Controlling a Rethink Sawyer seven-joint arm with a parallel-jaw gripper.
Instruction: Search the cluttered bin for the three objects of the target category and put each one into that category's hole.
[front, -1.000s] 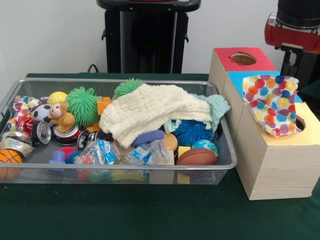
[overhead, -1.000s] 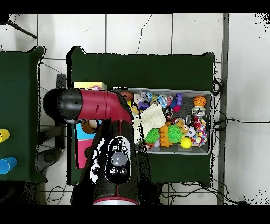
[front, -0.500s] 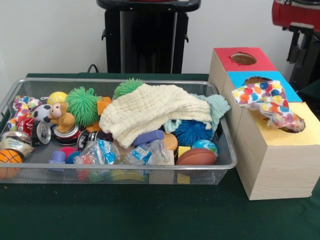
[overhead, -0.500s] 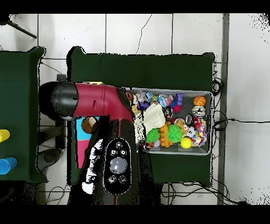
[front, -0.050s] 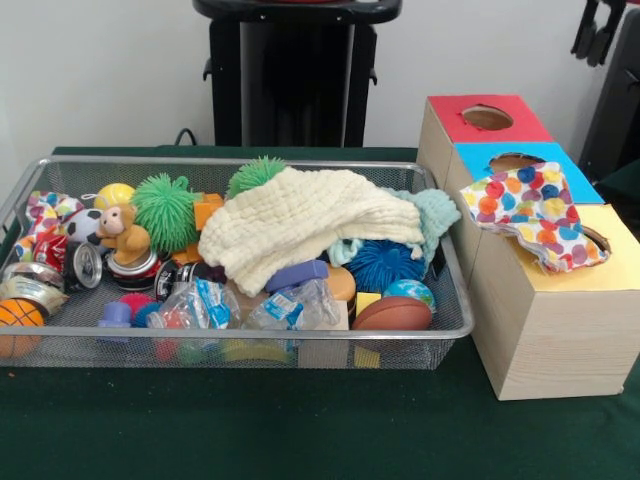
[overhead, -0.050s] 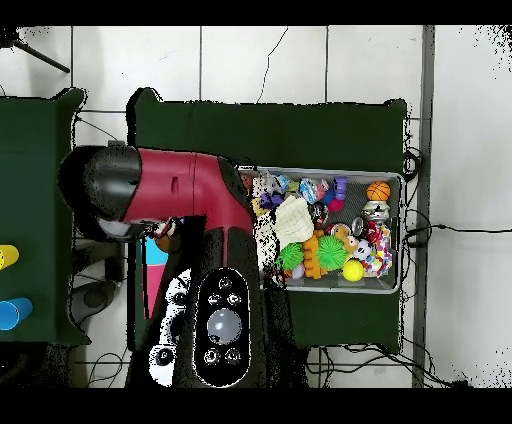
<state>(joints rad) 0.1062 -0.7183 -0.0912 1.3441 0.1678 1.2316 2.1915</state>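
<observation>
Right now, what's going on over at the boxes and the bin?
A polka-dot cloth lies draped over the yellow-topped box, partly covering its hole, not pushed in. Nothing is holding it. The gripper is up at the front view's top right corner, clear of the boxes. The wire bin is full: a cream cloth on top, balls and toys around it.

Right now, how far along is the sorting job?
Polka-dot cloth lies draped over the yellow-topped box, only partly in its hole, so that drop looks unfinished. Nothing visibly in hand; gripper is up at the top edge. Cream cloth and teal cloth remain in the bin.
</observation>
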